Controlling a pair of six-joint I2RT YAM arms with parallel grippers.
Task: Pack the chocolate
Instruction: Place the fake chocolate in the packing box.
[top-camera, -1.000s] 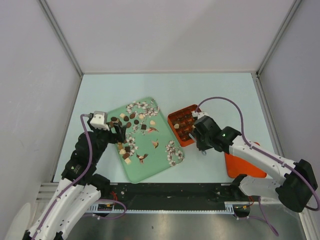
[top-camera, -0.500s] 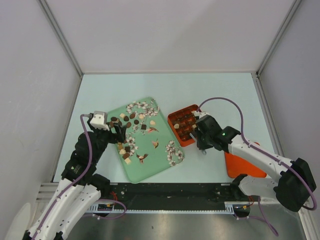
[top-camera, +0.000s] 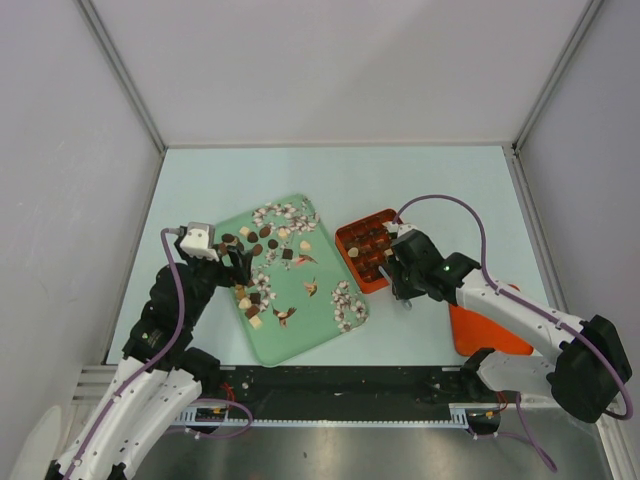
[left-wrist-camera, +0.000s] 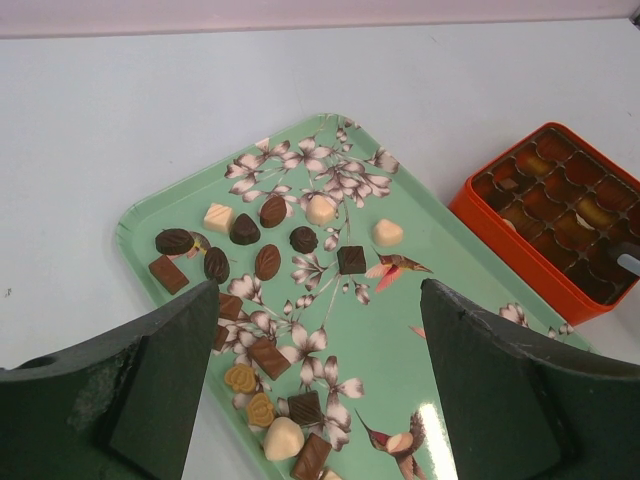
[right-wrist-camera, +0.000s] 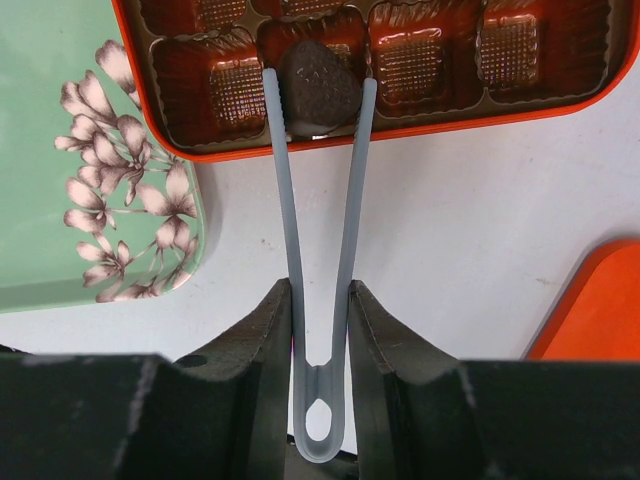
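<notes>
Several small chocolates (top-camera: 262, 262), dark, light brown and cream, lie on the green flowered tray (top-camera: 300, 330). They also show in the left wrist view (left-wrist-camera: 268, 262). My left gripper (left-wrist-camera: 318, 300) is open and empty above the tray's left part (top-camera: 240, 265). My right gripper (right-wrist-camera: 320, 290) is shut on grey tongs (right-wrist-camera: 292, 230). The tongs' tips pinch a dark heart-shaped chocolate (right-wrist-camera: 318, 82) over a cell at the near edge of the orange box (right-wrist-camera: 480, 120). The box (top-camera: 365, 245) stands right of the tray, with my right gripper (top-camera: 402, 280) at its near right side.
An orange lid (top-camera: 485, 335) lies on the table partly beneath the right arm, and its corner shows in the right wrist view (right-wrist-camera: 600, 300). The tray's corner (right-wrist-camera: 60, 250) is left of the tongs. Grey walls enclose the table on three sides.
My right gripper has hardly moved. The left arm has not moved.
</notes>
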